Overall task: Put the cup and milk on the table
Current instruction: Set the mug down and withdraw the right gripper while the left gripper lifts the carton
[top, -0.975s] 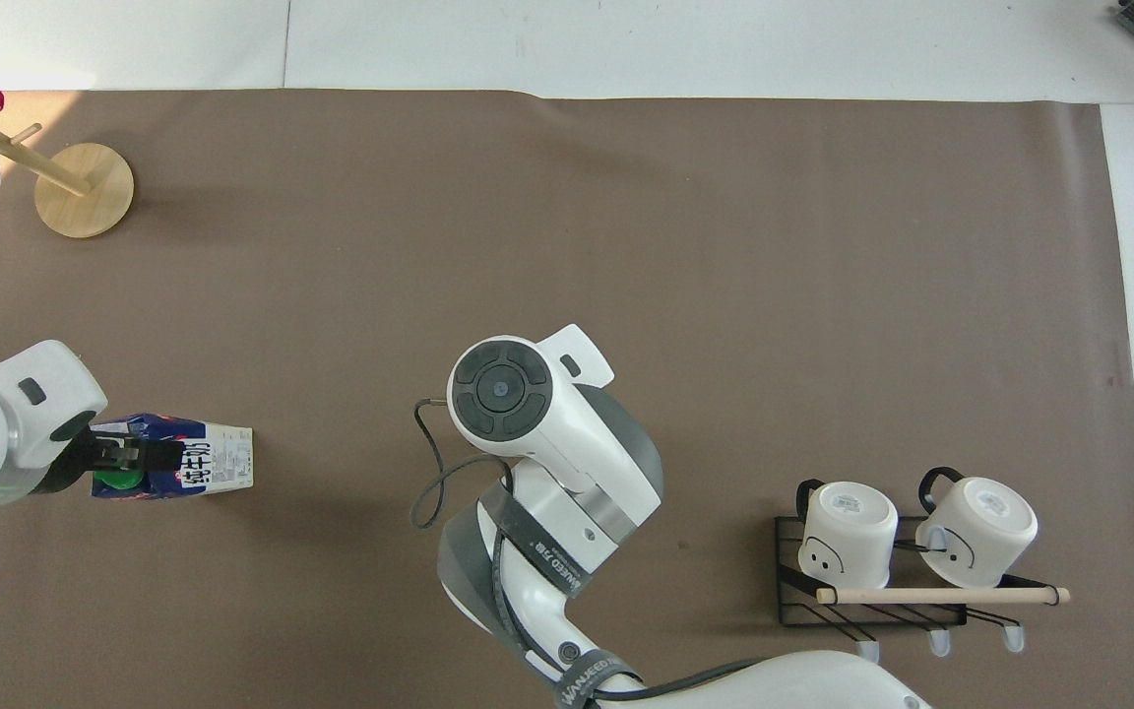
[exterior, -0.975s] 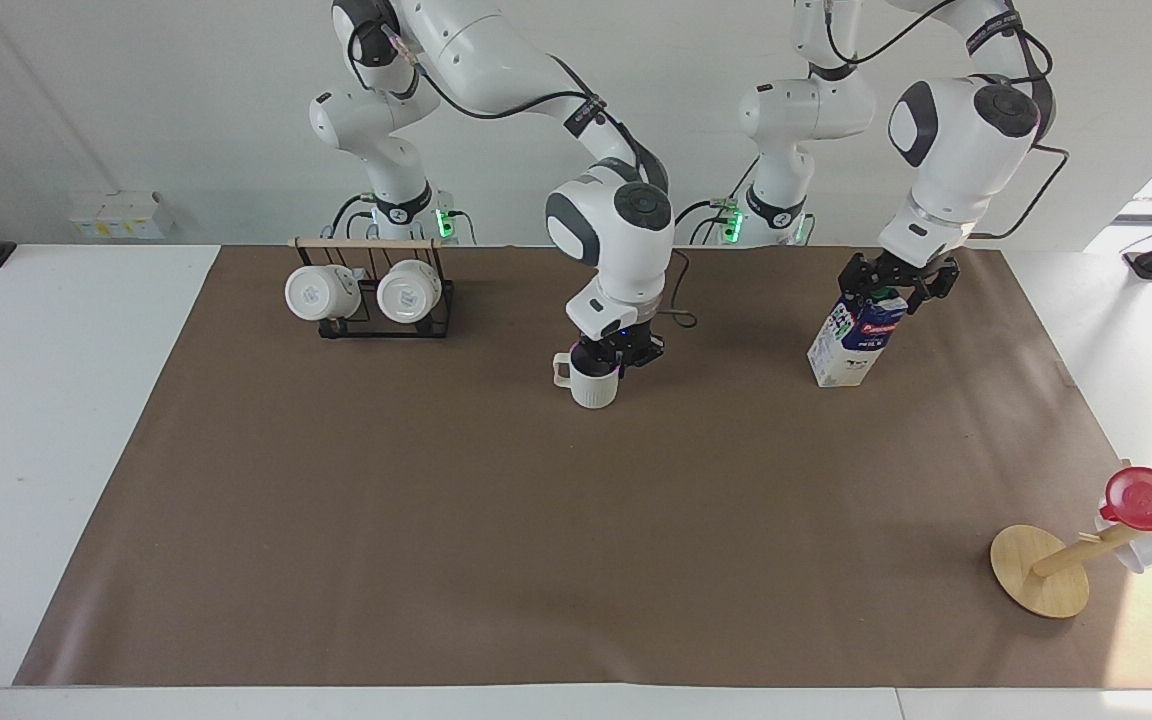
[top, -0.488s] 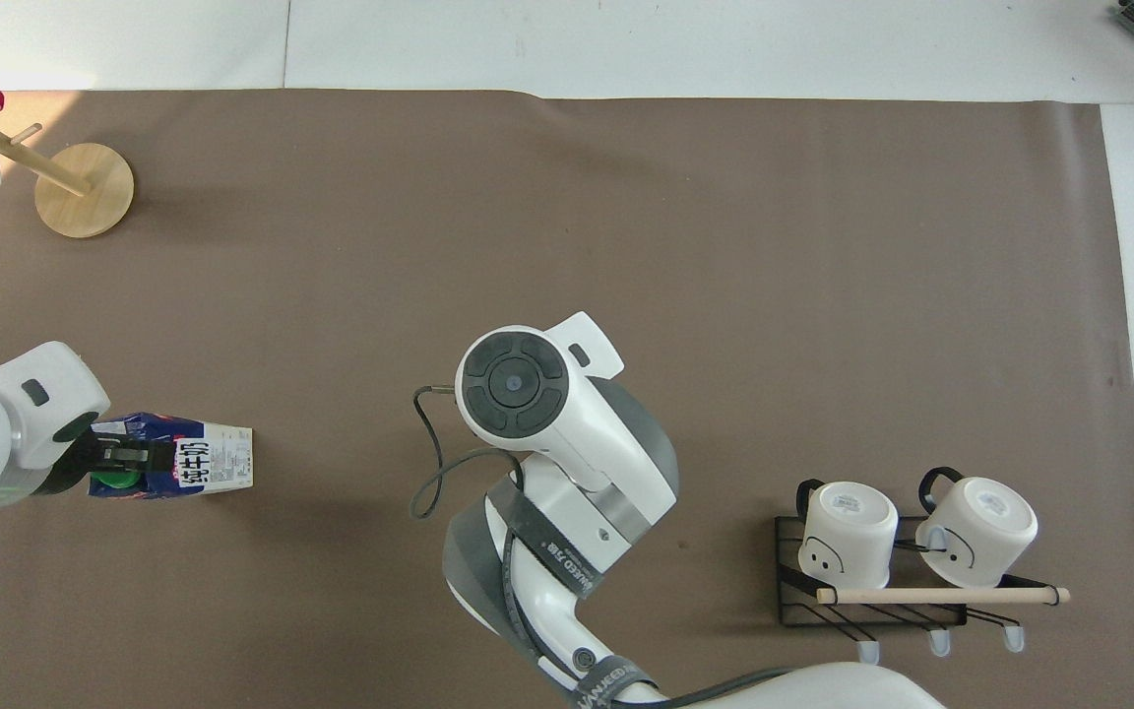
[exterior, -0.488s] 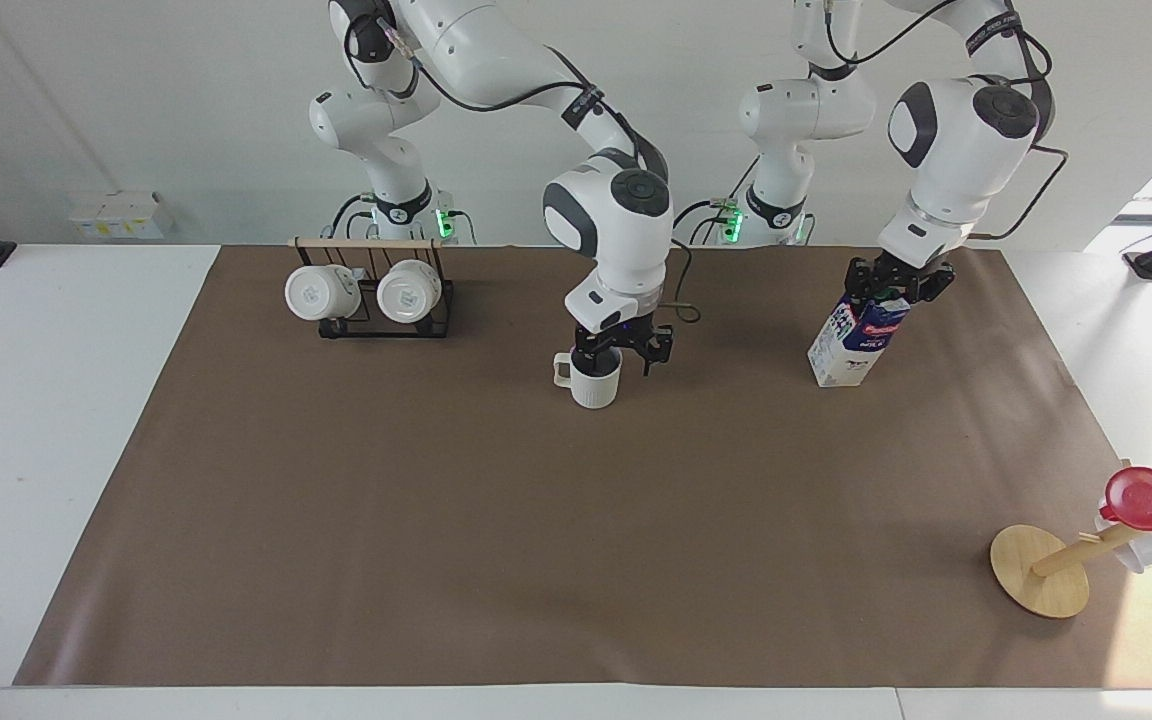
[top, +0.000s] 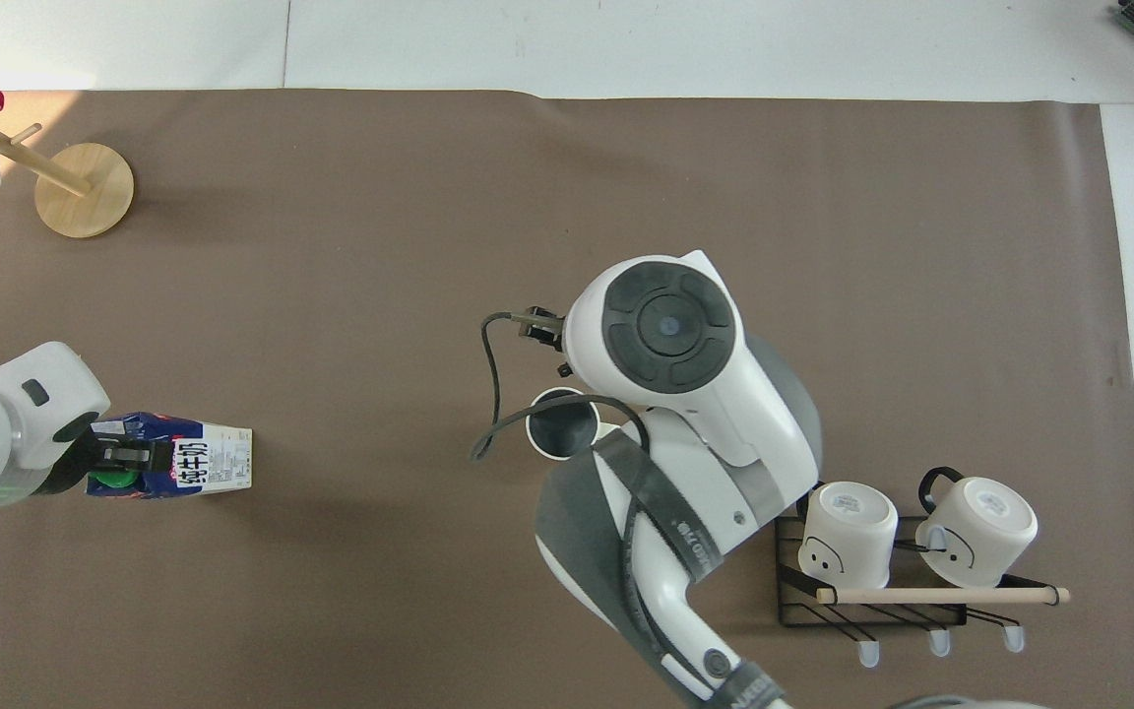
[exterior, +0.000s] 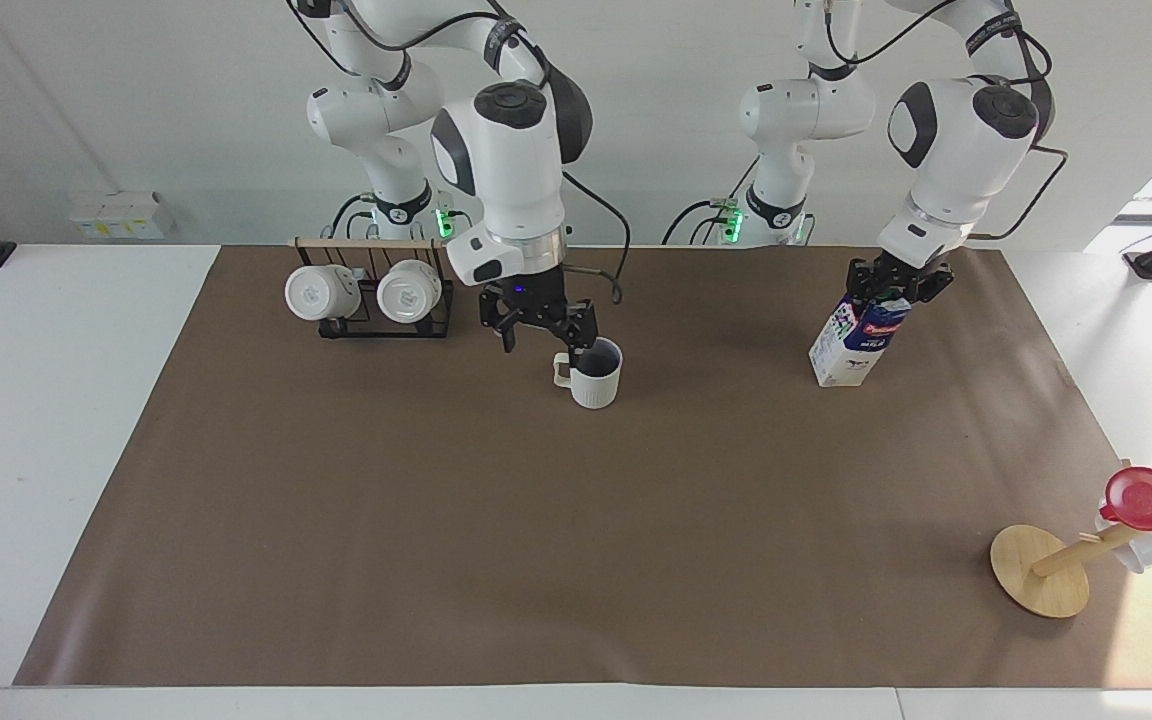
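Note:
The off-white cup [exterior: 596, 377] stands upright on the brown paper of the table [exterior: 436, 520], its dark inside showing in the overhead view [top: 561, 425]. My right gripper [exterior: 543, 333] is open and empty, raised well above the paper between the cup and the mug rack. The milk [exterior: 858, 342] stands upright on the paper toward the left arm's end of the table. My left gripper [exterior: 893, 284] is shut on its top. In the overhead view the milk [top: 195, 458] shows with my left gripper [top: 120, 459] at its green cap.
A black wire rack with two white mugs [exterior: 368, 296] stands near the right arm's base, also in the overhead view [top: 882, 551]. An upright wooden stand [exterior: 1039, 570] carries a red cup [exterior: 1148, 498] at the paper's corner farthest from the robots, at the left arm's end.
My right gripper let go of the cup, opened, rose and swung toward the mug rack. The cup stays upright where it was. My left gripper and the milk have barely moved.

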`<state>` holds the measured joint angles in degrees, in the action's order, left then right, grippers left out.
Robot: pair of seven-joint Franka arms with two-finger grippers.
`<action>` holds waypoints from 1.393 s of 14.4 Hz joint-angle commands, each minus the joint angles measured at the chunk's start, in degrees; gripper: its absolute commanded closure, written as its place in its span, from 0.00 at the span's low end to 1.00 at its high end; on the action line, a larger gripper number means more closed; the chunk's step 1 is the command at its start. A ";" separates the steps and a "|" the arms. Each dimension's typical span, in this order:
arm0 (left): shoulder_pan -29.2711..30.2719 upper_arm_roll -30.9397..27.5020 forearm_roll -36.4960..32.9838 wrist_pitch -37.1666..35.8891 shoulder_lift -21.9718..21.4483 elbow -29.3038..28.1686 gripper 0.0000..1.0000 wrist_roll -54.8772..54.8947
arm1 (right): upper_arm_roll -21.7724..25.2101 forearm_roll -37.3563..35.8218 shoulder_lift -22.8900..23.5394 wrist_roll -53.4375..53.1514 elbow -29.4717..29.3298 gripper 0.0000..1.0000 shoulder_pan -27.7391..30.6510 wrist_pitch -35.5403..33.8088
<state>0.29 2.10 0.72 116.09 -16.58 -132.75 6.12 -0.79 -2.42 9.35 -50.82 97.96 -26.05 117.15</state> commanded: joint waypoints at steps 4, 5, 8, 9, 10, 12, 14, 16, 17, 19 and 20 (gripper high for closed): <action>-1.08 -0.08 -0.54 -3.15 -0.39 3.80 0.49 -2.68 | -0.53 -0.65 -3.64 5.45 2.23 0.00 5.73 -0.08; -2.39 -0.08 -0.37 -3.24 0.13 4.95 0.49 -4.34 | -0.53 -0.65 -3.81 6.69 2.15 0.00 6.61 -0.16; -7.13 -0.08 -0.37 -5.78 3.64 10.56 0.48 -11.54 | -0.53 -0.65 -5.30 13.62 2.15 0.00 11.09 -0.69; -9.06 0.01 -0.37 -7.36 5.22 13.37 0.49 -14.61 | -0.62 -0.65 -6.35 15.47 2.06 0.00 12.93 -3.13; -10.82 0.01 -0.28 -8.42 6.37 15.74 0.49 -16.99 | -0.62 -0.57 -7.41 17.32 2.06 0.00 13.82 -5.24; -14.60 0.01 -0.19 -8.87 7.34 17.69 0.48 -22.26 | -0.53 -0.65 -9.08 18.73 2.15 0.00 14.96 -8.85; -17.86 0.01 -0.10 -7.99 7.44 18.05 0.49 -26.84 | -0.53 -0.57 -10.49 21.89 2.06 0.00 15.93 -10.97; -21.11 0.01 1.38 -7.20 7.52 18.58 0.48 -30.53 | -0.44 -0.57 -11.46 24.35 1.10 0.00 17.43 -12.64; -22.60 0.01 1.48 -6.59 7.52 18.67 0.48 -32.03 | -0.44 -0.65 -11.29 26.28 0.13 0.00 18.39 -14.73; -25.42 0.01 1.48 -5.62 7.78 18.67 0.48 -34.67 | -0.44 -0.30 -10.06 30.94 -2.33 0.00 19.89 -17.47; -26.56 0.01 1.39 -5.35 9.61 19.19 0.48 -35.90 | -0.44 -0.30 -10.06 31.39 -2.86 0.00 20.42 -17.57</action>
<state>-23.43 3.10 1.62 109.97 -9.61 -115.22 -27.28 -0.66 -2.42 -1.51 -22.45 97.09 -7.34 101.11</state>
